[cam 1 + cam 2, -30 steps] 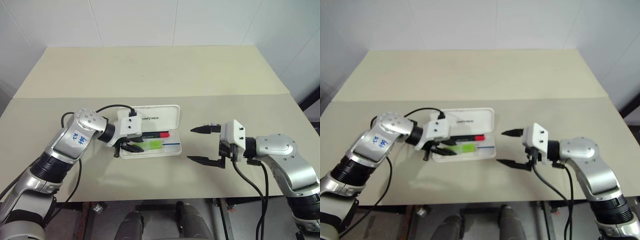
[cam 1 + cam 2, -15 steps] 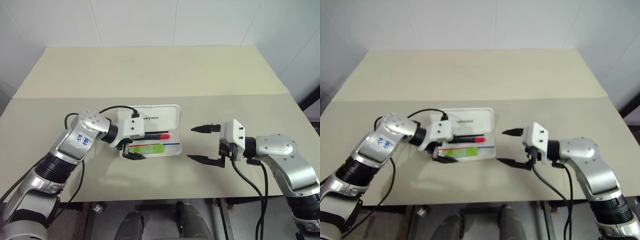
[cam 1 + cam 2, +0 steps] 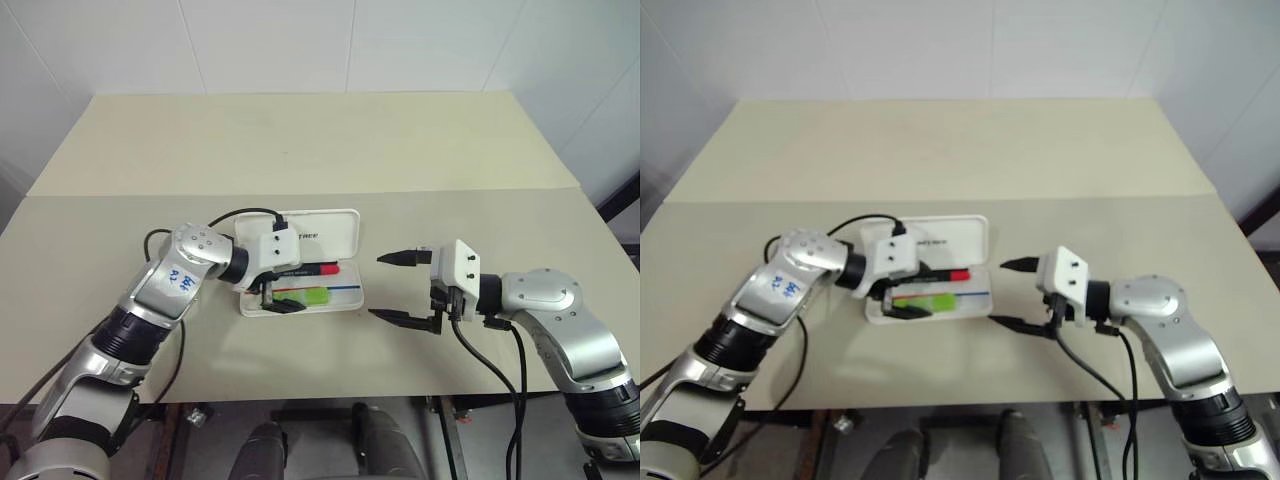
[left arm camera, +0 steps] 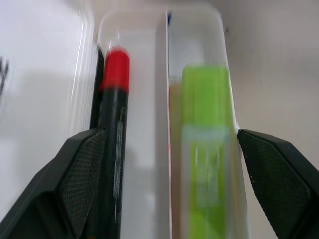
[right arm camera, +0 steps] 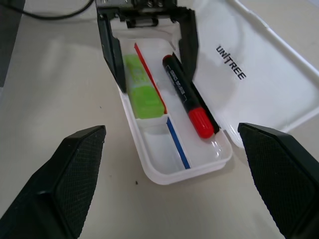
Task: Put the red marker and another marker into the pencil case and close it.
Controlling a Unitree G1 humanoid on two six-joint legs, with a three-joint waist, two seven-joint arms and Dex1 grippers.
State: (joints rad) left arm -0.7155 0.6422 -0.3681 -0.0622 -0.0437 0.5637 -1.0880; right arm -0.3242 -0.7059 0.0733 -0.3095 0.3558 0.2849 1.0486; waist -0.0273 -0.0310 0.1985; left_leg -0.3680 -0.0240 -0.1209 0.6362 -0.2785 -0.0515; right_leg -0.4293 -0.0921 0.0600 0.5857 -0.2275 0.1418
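Note:
The white pencil case [image 3: 345, 296] lies open in the middle of the table, its lid [image 3: 322, 234] with dark lettering folded back. In its rear trough lies the red marker [image 5: 187, 94], black barrel with a red end. The green marker [image 5: 142, 90] rests in the front trough. My left gripper [image 3: 278, 295] is open and straddles the case's left end, one finger [image 5: 109, 50] on each side of the two markers, holding nothing. Right of the case, my right gripper [image 3: 381, 287] hovers open and empty, pointing at it.
The case sits on a beige table [image 3: 300, 140] with a seam across it just behind the lid. A black cable [image 3: 235, 214] loops from my left wrist beside the case. White walls rise behind the table's far edge.
My left gripper has opened and let go of the green marker, which now lies in the case's front trough. The left hand has shifted slightly right. The right arm has shifted slightly left.

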